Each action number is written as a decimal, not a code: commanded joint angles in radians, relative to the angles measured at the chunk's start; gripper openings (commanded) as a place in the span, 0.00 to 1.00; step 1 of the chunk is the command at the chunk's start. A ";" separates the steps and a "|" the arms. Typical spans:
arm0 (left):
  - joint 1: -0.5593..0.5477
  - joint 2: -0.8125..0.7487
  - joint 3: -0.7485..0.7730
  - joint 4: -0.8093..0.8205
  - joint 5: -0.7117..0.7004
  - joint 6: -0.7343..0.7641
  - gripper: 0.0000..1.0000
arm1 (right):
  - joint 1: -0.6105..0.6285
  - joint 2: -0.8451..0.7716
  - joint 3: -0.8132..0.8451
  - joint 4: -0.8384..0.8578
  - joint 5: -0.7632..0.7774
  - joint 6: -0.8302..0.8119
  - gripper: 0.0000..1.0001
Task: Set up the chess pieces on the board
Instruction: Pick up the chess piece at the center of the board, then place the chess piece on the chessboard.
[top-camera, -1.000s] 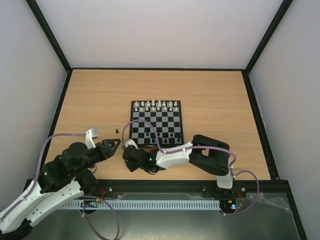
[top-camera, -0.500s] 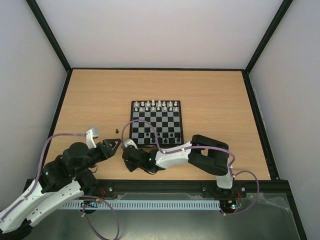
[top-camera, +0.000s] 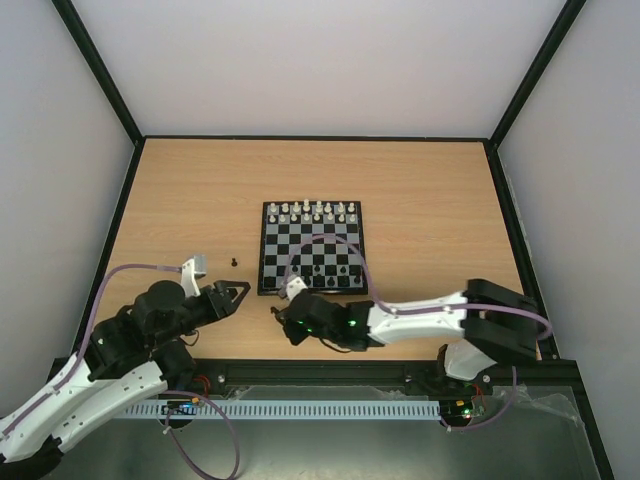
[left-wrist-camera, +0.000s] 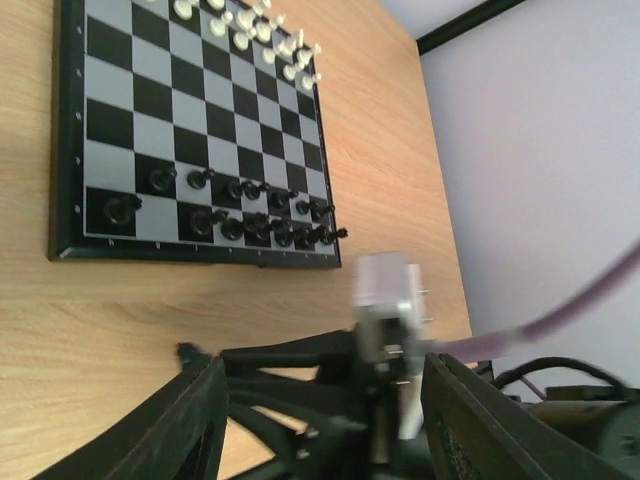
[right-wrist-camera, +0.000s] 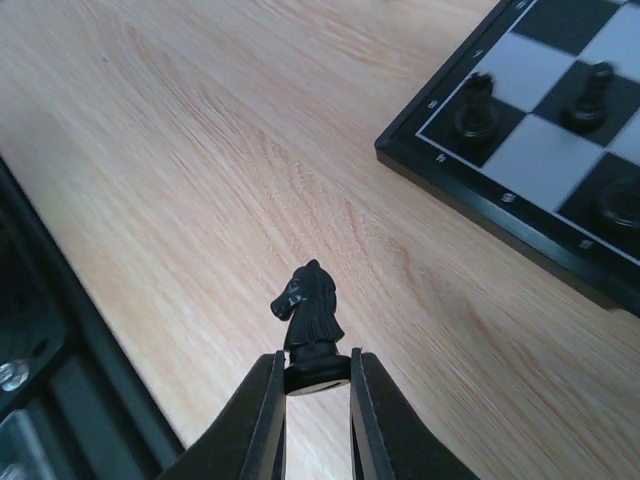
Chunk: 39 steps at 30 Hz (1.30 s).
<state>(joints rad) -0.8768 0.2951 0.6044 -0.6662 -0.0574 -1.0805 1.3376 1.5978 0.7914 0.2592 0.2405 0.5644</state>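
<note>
On the light wooden tabletop (top-camera: 420, 190), the white-and-black right arm (top-camera: 420, 315) has swung its elbow out to the right since a second ago. Its wrist has drawn away from the near-left corner of the small black-and-grey checked chessboard (top-camera: 312, 235) towards the board's near edge.

The right jaws have closed in that interval and are now clamped on the base of a black knight piece (right-wrist-camera: 310, 315). They hold it tilted over bare wood, just beside the board's corner. We judge the pickup complete and the handover to the left jaws as the step in hand.

The left arm (top-camera: 150, 320) has barely moved. The left jaws stand apart with nothing between them.

One small black piece (top-camera: 234, 261) remains loose left of the board, so at least one further pickup is required.
</note>
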 joint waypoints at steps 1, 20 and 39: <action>-0.003 0.049 0.014 0.003 0.112 0.025 0.57 | 0.008 -0.194 -0.132 0.019 0.008 -0.011 0.08; 0.018 0.299 -0.274 0.695 0.779 -0.165 0.66 | 0.012 -0.697 -0.348 -0.034 -0.062 -0.091 0.08; 0.021 0.376 -0.321 0.778 0.801 -0.181 0.61 | 0.048 -0.665 -0.337 0.022 -0.139 -0.130 0.08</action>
<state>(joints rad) -0.8627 0.6582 0.2993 0.0673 0.7151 -1.2636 1.3689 0.9314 0.4492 0.2523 0.1123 0.4572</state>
